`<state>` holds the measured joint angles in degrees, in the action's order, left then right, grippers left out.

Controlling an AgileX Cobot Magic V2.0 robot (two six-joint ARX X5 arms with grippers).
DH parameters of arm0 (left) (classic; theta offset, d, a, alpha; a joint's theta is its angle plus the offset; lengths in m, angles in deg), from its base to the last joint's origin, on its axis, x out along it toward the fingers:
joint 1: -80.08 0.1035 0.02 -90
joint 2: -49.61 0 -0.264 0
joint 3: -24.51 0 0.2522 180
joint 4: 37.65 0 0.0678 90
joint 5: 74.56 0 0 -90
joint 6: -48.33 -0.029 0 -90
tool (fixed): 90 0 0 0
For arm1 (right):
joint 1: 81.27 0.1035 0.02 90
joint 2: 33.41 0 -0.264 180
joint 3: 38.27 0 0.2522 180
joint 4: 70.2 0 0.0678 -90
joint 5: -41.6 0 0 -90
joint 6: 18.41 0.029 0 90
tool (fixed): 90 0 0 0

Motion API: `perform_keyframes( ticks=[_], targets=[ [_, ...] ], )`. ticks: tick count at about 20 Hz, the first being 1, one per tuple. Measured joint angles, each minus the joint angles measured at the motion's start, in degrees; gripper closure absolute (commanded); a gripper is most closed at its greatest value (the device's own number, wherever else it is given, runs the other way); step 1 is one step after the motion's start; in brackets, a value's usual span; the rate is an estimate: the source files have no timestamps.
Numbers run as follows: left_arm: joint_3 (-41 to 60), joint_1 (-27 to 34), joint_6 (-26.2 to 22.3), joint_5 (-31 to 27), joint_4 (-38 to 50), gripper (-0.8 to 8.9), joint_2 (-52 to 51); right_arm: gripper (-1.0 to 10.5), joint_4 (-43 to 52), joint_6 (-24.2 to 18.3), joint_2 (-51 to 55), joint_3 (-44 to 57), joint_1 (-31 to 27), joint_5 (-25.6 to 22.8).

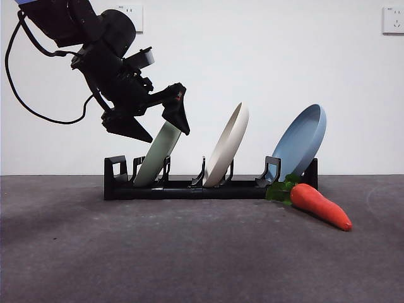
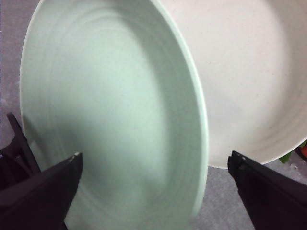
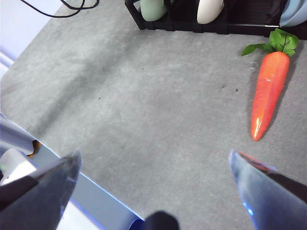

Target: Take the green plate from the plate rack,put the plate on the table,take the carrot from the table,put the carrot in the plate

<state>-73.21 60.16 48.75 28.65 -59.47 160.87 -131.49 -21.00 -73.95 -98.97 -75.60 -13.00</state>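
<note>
So the left gripper is hanging up at around 10 o'clock in the front view, right over the top edge of the green plate. Its jaws are spread wide and straddling the plate's rim, one on each side, but from the left wrist view they aren't pinching it, there's a gap showing on both sides.

The green plate is sitting tilted in the slot at the 9 o'clock end of the plate rack, leaning toward 1 o'clock. Next slot along is holding the cream plate, and the blue plate is leaning at the 3 o'clock end, all tilting the same way.

The carrot is lying flat on the table at about 4 o'clock, with its leafy end tucked up against the rack's 3 o'clock corner under the blue plate and its tip pointing out toward 4 o'clock.

The right gripper is waiting over bare table, out in front of the rack, jaws parted and holding nothing.
</note>
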Motion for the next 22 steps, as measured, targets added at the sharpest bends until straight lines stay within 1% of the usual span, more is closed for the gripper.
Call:
perform_keyframes(
  ticks=[1, 2, 3, 6, 10, 13, 17, 22],
  targets=[
    [0.00, -0.15, -0.02, -0.04, 0.02, 5.82, 0.00, 3.8, -0.02, 0.00, 0.00, 0.00, 0.00, 0.00],
    [0.00, -0.31, -0.02, 0.17, -0.02, 6.84, 0.00, 3.8, -0.02, 0.00, 0.00, 0.00, 0.00, 0.00],
    [0.00, -0.37, -0.02, 0.52, -0.04, 7.41, 0.00, 3.8, 0.00, 0.00, 0.00, 0.00, 0.00, 0.00],
    [0.00, -0.42, -0.02, 1.33, -0.57, 8.27, 0.00, 3.8, -0.02, 0.00, 0.00, 0.00, 0.00, 0.00],
    [0.00, -0.42, 0.00, 4.98, -0.68, 8.22, 0.00, 3.8, -0.02, 0.00, 0.00, 0.00, 0.00, 0.00],
    [-0.77, 0.04, -0.35, 5.86, -0.94, 8.22, -0.87, 3.8, -0.02, 0.00, 0.00, 0.00, 0.00, 0.00],
    [-2.32, 0.26, 1.14, 6.01, -3.74, 8.22, -2.14, 3.8, 0.00, 0.00, 0.00, 0.00, 0.00, 0.00],
    [-5.14, 0.00, 1.60, 6.71, -8.00, 8.22, -8.83, 3.8, -0.02, 0.00, 0.00, 0.00, 0.00, 0.00]
  ],
)
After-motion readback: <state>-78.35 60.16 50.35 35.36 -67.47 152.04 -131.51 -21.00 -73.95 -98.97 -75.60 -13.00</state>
